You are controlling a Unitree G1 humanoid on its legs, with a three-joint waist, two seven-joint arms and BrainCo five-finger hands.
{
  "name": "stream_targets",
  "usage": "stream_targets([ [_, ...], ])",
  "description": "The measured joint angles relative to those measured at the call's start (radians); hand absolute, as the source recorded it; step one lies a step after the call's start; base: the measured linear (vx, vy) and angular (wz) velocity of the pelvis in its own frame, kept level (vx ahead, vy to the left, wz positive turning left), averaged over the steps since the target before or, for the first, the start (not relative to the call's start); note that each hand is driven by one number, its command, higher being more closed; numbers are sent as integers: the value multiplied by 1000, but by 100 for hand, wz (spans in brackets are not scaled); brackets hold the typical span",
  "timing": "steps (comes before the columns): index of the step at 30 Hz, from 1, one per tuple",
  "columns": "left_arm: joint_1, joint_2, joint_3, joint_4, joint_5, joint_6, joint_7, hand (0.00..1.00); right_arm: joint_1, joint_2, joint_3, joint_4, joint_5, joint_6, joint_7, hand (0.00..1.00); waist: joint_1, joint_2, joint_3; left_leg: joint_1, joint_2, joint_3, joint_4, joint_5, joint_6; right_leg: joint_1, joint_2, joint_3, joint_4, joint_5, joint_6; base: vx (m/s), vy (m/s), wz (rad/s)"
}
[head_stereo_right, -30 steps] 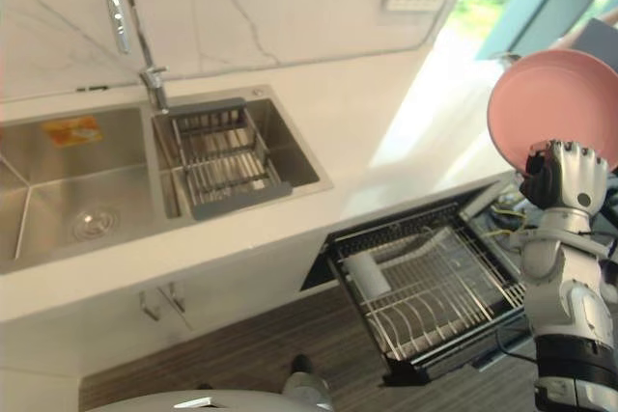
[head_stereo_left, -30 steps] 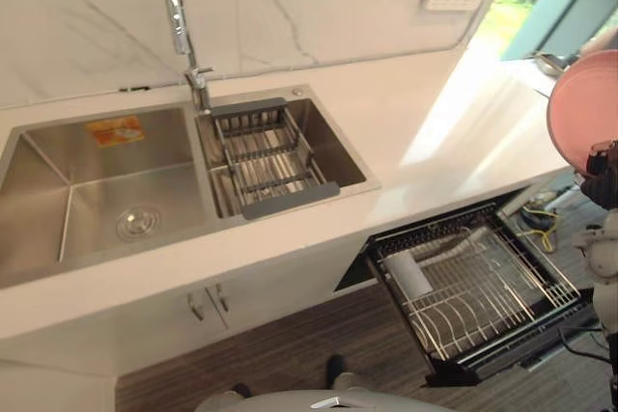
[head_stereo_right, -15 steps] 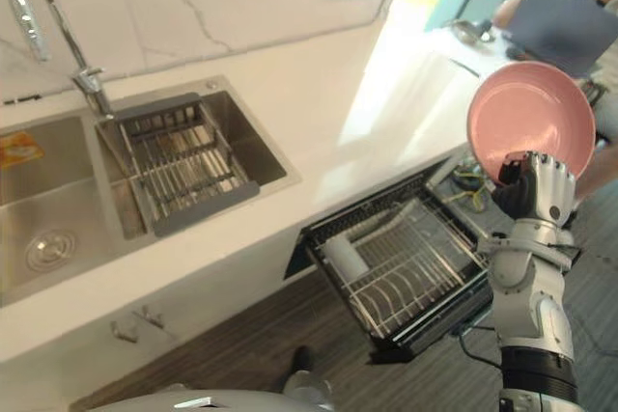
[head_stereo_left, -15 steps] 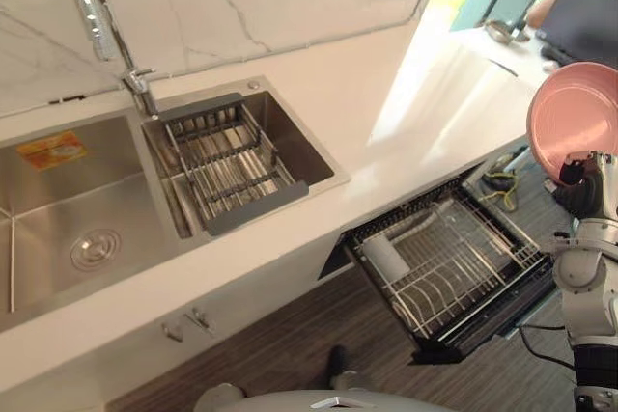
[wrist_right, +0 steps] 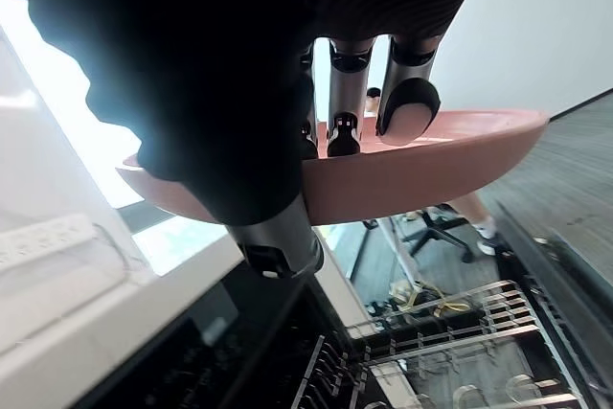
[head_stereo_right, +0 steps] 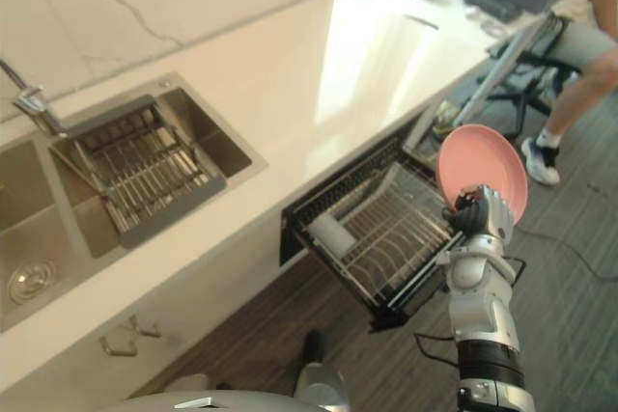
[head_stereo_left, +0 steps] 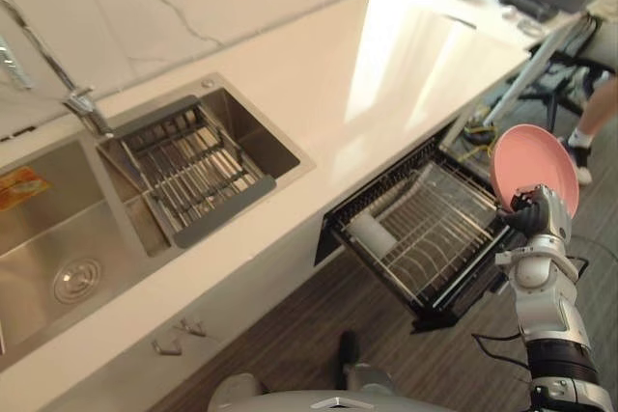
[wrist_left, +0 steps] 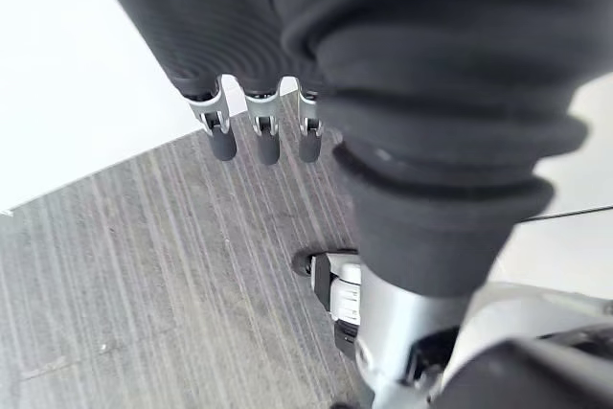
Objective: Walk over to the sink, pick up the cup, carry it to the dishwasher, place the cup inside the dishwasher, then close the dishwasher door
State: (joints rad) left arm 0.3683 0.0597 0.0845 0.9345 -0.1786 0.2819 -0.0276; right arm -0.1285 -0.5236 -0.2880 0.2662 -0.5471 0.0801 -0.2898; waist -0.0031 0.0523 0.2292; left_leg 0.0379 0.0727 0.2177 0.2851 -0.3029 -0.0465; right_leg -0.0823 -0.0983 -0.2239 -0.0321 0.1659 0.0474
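Note:
A pink plate (head_stereo_left: 534,166) stands on edge in my right hand (head_stereo_left: 541,219), whose fingers are curled round its lower rim. In the right wrist view my fingertips (wrist_right: 407,107) press on the plate's (wrist_right: 431,165) rim. Hand and plate hang just off the right side of the open dishwasher's pulled-out wire rack (head_stereo_left: 435,229). A white cup (head_stereo_left: 371,235) lies on its side at the rack's left end. My left hand (wrist_left: 261,136) hangs over the wooden floor with straight fingers and holds nothing.
A double steel sink (head_stereo_left: 58,229) with a wire drainer basket (head_stereo_left: 193,166) and a tap is set in the white counter (head_stereo_left: 367,84) at the left. A person (head_stereo_right: 570,36) sits on an office chair at the upper right.
The camera has swung right, so the sink slid left in the picture. My right hand has come down with the pink plate, closer to the rack's right side.

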Motion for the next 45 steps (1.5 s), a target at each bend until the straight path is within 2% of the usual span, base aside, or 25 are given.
stream_targets([
  [1, -7, 0, 0, -3, -9, -2, -1, 0, -10, -2, -1, 21, 0, 16, -5, 100, -4, 17, 8, -15, -5, -6, -8, 19, 10, -15, 0, 0, -12, 15, -4, 28, 3, -7],
  [2, -13, 0, 0, -3, -14, -2, -2, 0, -15, -4, -1, 32, 3, 23, -5, 100, -6, 18, 14, -20, -10, -20, -9, 26, 10, -24, 0, -1, -18, 20, 0, 91, -23, 4],
  [3, -29, 0, 0, -4, -16, -1, -4, 0, -30, -7, -1, 43, 18, 40, -5, 100, -8, 38, 30, -27, -16, -34, -9, 42, 13, -29, -1, -2, -25, 37, 6, 88, -28, 6],
  [5, -37, 0, 0, -23, -16, -1, -11, 0, -59, -11, -1, 76, 56, 56, -9, 100, -10, 45, 52, -41, -22, -65, -11, 49, 11, -38, -3, -8, -25, 36, 5, 56, -8, 7],
  [9, -71, 0, -2, -25, -17, -3, -26, 0, -111, -58, -1, 113, 101, 54, -34, 100, -7, 57, 91, -58, -39, -87, -27, 67, 17, -59, -16, -10, -22, 40, 7, -13, 8, 11],
  [11, -86, 1, -7, -25, -35, -9, -30, 0, -154, -78, 0, 114, 110, 54, -51, 100, -6, 53, 142, -63, -47, -91, -27, 69, 17, -64, -23, -7, -26, 48, 8, -92, 39, 2],
  [14, -89, 6, -7, -21, -38, -9, -31, 0, -193, -78, 11, 116, 109, 52, -50, 100, -3, 33, 163, -101, -59, -89, -26, 70, 20, -96, -34, -4, -45, 63, 6, -117, 24, -1],
  [21, -102, 7, -11, -19, -55, -11, -44, 0, -241, -101, 91, 153, 108, 48, -31, 100, 1, 31, 201, -138, -63, -94, -7, 70, 21, -122, -40, -7, -48, 76, 3, -42, 25, 2],
  [24, -116, 7, -20, -19, -55, -21, -45, 0, -306, -130, 140, 218, 109, 34, -16, 100, 2, 36, 232, -161, -63, -112, 14, 71, 23, -132, -39, -14, -48, 95, 4, 3, 27, 6],
  [31, -152, 11, -63, 0, -56, -31, -49, 0, -441, -201, 250, 344, 150, 30, 16, 100, 32, 51, 258, -236, -82, -143, 48, 73, 26, -193, -56, -29, -17, 97, 3, -40, 55, 12],
  [35, -175, 14, -67, 25, -56, -32, -51, 0, -508, -204, 322, 394, 153, 35, 36, 100, 38, 55, 272, -271, -91, -159, 73, 74, 34, -218, -64, -35, -1, 99, -1, -84, 67, 11],
  [38, -206, 25, -71, 45, -69, -37, -51, 0, -559, -216, 362, 459, 172, 35, 68, 100, 59, 57, 275, -326, -98, -163, 98, 76, 38, -269, -73, -37, 21, 93, -14, -105, 69, 8],
  [40, -224, 29, -90, 60, -77, -42, -51, 0, -566, -227, 366, 473, 191, 39, 70, 100, 65, 69, 285, -337, -99, -170, 106, 77, 38, -271, -75, -39, 23, 95, -15, -77, 69, 9],
  [45, -242, 37, -96, 80, -112, -49, -51, 0, -622, -235, 408, 526, 199, 69, 68, 100, 72, 71, 285, -391, -101, -170, 125, 80, 39, -326, -81, -39, 44, 96, -20, -69, 66, 4],
])
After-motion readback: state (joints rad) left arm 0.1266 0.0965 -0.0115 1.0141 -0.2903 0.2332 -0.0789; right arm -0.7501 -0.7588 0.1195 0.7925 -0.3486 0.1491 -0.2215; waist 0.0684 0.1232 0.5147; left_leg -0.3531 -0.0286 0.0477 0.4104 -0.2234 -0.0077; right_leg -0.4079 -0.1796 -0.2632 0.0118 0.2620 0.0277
